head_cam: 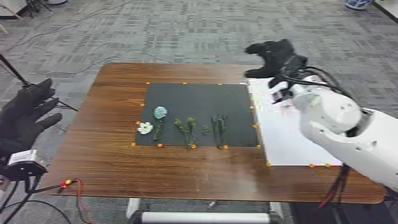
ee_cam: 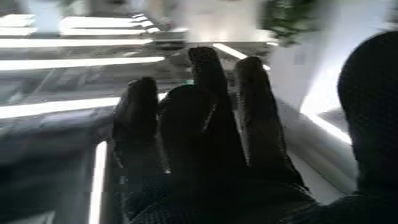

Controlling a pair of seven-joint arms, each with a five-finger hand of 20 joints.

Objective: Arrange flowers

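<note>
Flowers (head_cam: 160,112), two in all, lie on one dark mat (head_cam: 195,95): one pale blue, one white.
Beside them on the mat are two budded green stems (head_cam: 191,129), one small sprig (head_cam: 206,130) and a cluster of thin stems (head_cam: 219,131), too fine to count. Two hands are apart from them: the left hand (head_cam: 27,117) off the table's (head_cam: 107,170) left side, open and spread; the right hand (head_cam: 274,56) near the far end of one white sheet (head_cam: 298,142), fingers straight, thumb wide, pinching nothing.
</note>
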